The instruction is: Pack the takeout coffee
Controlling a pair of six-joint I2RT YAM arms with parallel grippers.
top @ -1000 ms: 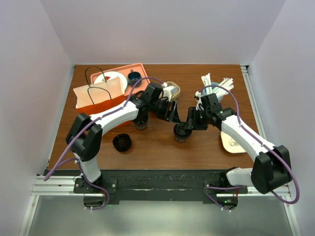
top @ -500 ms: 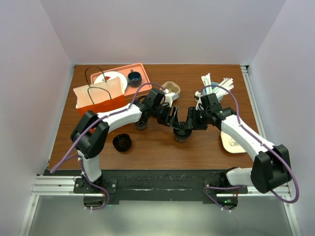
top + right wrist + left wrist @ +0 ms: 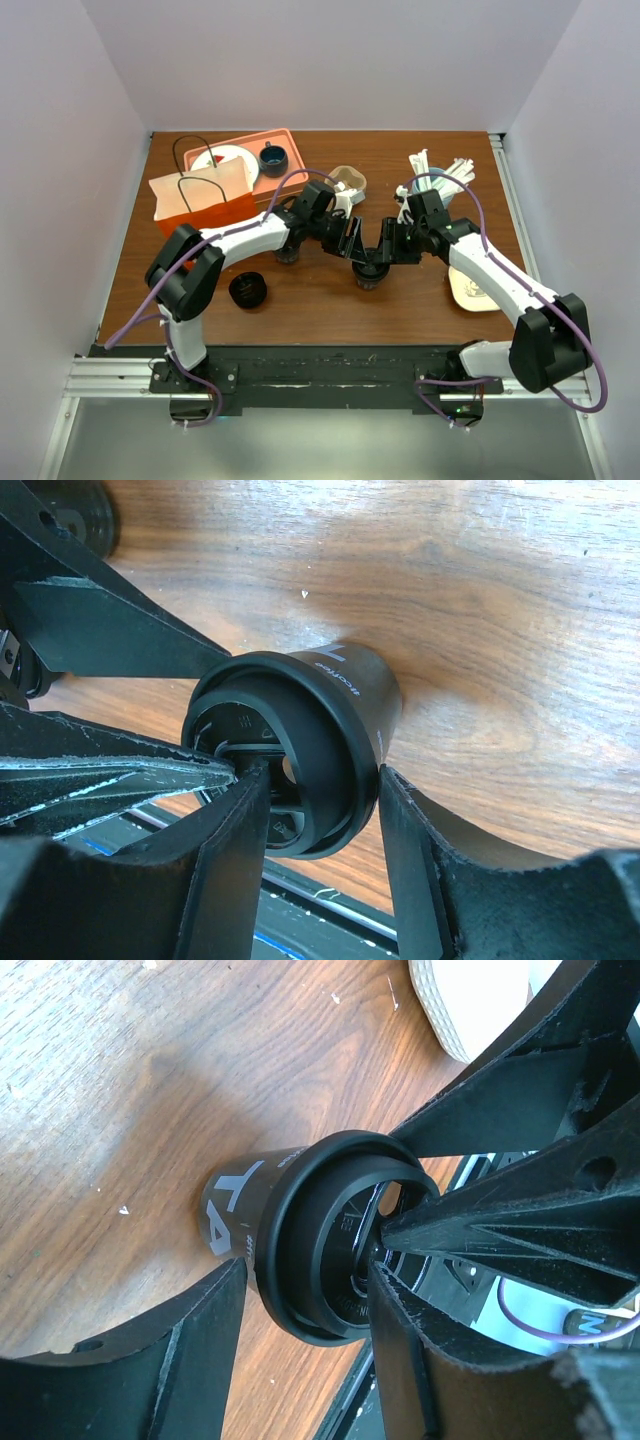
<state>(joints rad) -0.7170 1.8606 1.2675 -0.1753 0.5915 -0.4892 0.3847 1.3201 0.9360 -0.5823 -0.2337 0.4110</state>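
Right end effector [image 3: 322, 785] half open at the black lid of the takeout coffee [image 3: 300, 720], one finger on each side of the rim. Left end effector [image 3: 308, 1275] set about half-wide astride the same lid from the opposite side, fingers crossing the right pair; contact of its pads with the rim impossible to judge. Cup directly under both end effectors, between all four fingers, base on the table [image 3: 320, 305]. Main hazard: two grips on one small lid. Likely a finger-on-finger clash in so crowded a space, or a squeeze on the lid alone instead of the paper wall below it — enough to pop the lid loose or leave the cup behind on a lift. Possibly also a tip or a spill from opposing pulls, or from a release on one side ahead of a firm hold on the other. Standing upright, long axis vertical, running straight up toward both wrists — lid end up, base down, white lettering on the side wall. Orange paper bag [image 3: 200, 195] well apart from the left end effector, off to its left and farther out along the table.
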